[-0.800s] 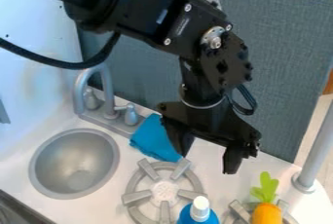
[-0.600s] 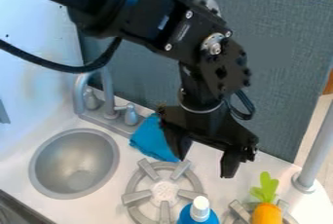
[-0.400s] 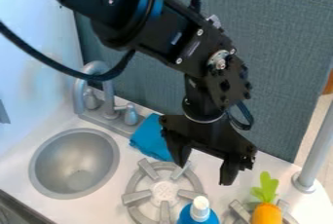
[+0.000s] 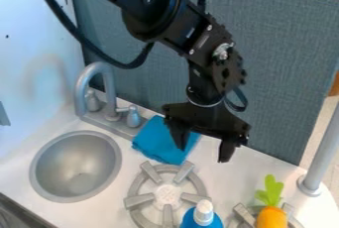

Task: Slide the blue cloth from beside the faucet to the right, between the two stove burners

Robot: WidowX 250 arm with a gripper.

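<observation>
Beside the front burner, the frame cuts off my view of the bottle and carrot; my arm is cropped above.

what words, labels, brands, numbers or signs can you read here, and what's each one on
No text can be read.
Pale marks on the robot arm: too small to read.
Faint marks at the centre of the burner: cannot tell if they are lettering.

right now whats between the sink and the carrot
In the camera view, a gray burner and a blue bottle lie between the sink and the carrot, the bottle being nearer the carrot.
</observation>
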